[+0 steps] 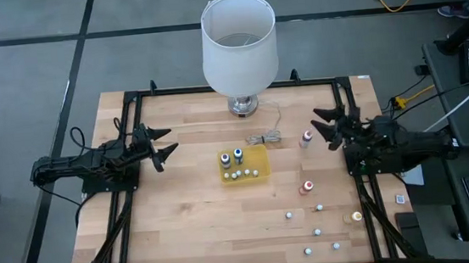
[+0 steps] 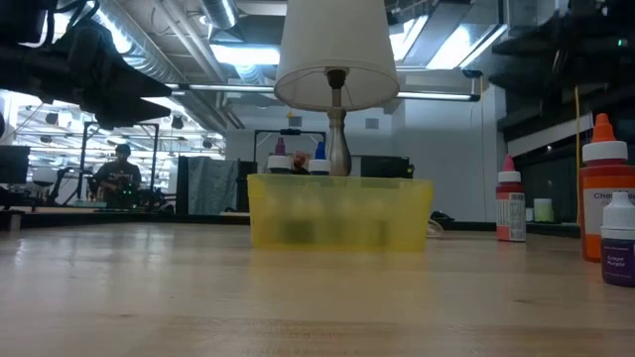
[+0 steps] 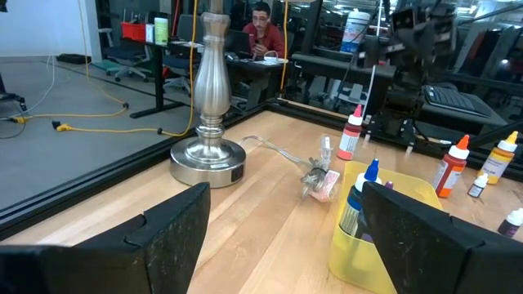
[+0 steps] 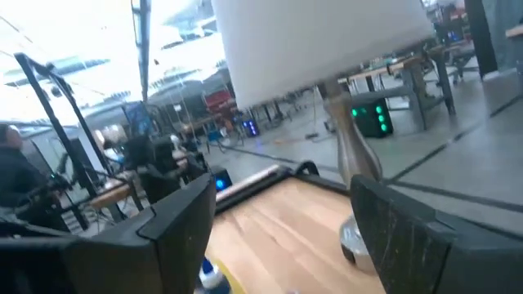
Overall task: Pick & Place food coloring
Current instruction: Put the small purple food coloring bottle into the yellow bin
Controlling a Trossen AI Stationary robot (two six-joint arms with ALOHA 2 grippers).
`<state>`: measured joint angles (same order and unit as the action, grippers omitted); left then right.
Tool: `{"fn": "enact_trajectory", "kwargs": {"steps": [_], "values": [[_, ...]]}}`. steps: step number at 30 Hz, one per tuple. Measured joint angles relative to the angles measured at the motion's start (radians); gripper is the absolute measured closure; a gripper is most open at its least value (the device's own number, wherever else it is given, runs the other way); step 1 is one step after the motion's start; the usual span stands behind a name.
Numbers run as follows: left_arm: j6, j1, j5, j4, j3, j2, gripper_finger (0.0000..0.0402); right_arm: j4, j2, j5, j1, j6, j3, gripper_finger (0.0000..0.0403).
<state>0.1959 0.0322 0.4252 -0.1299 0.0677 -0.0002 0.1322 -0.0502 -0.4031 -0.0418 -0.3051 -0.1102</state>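
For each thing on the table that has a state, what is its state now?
Left gripper: open, empty, left of the tray.
Right gripper: open, empty, beside a red-topped bottle.
Tray: holds several bottles, two upright at one end.
Loose bottles: scattered on the table's right part, outside the tray.
Lamp: upright.

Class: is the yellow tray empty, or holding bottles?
Holding bottles: the yellow tray contains several small food coloring bottles, seen from above.
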Motion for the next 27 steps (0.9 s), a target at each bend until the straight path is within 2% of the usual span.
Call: {"fn": "enact_trajectory", "kwargs": {"steps": [6,13,20,27], "values": [[0.0,0.0,0.0,0.0,0.0,0.0,0.0091,-0.051,-0.013,0.061,0.0,0.019,-0.111,0.0115],[0.0,0.0,0.0,0.0,0.0,0.0,0.0089,-0.184,-0.092,0.073,0.0,0.023,-0.27,0.0078],[0.0,0.0,0.0,0.0,0.0,0.0,0.0089,-0.321,-0.256,0.1,0.0,0.025,-0.458,0.0065],[0.0,0.0,0.0,0.0,0.0,0.0,0.009,-0.466,-0.456,0.232,0.0,0.093,-0.646,0.0065]]}}
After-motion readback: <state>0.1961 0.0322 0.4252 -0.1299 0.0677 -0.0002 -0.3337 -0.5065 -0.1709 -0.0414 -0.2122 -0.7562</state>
